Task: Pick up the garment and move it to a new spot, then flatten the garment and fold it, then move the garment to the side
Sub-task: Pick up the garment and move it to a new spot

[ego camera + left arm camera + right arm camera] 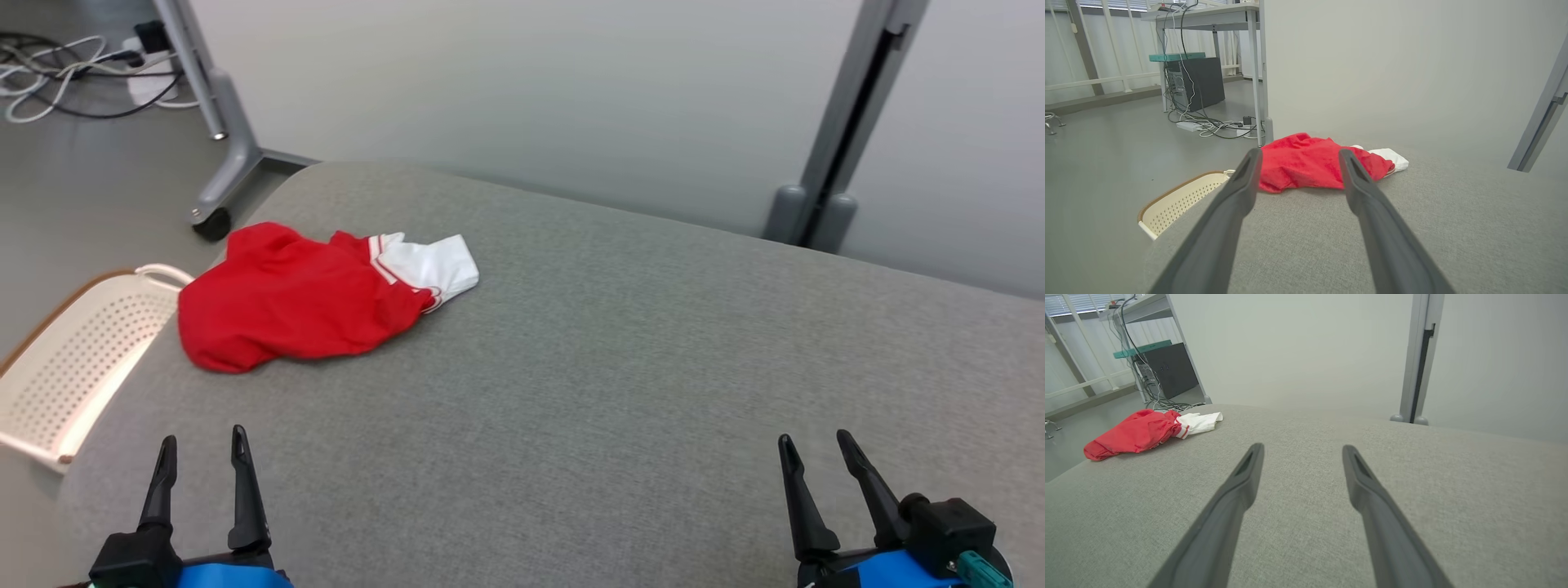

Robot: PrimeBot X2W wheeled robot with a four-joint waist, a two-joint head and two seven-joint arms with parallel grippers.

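- Left gripper (204,437): at the near left edge of the table (620,351), jaws wide, nothing between them.
- Right gripper (814,437): at the near right edge, jaws equally wide and empty, well apart from the work.
- A stretch of bare grey fabric lies between both grippers and the piece.
- Garment (302,302): red body with a white, red-trimmed part, in a loose crumpled heap at the far left of the table. Its red end is close to the left edge and the white part points toward the middle. In the left wrist view it lies straight ahead of the fingers.
- Basket (73,359): cream and perforated, set lower, just beside the table's left edge near the red end.
- Beyond the table: a stand leg (224,163) on a caster, cables (49,77) on the floor, a pale partition.
- Step, as I judge it: the first one, with the pick-up not yet begun.
- Next move calls for the left arm to reach forward and close on a raised fold. It should lift rather than push, since a shove could slide the cloth off the edge toward the basket.
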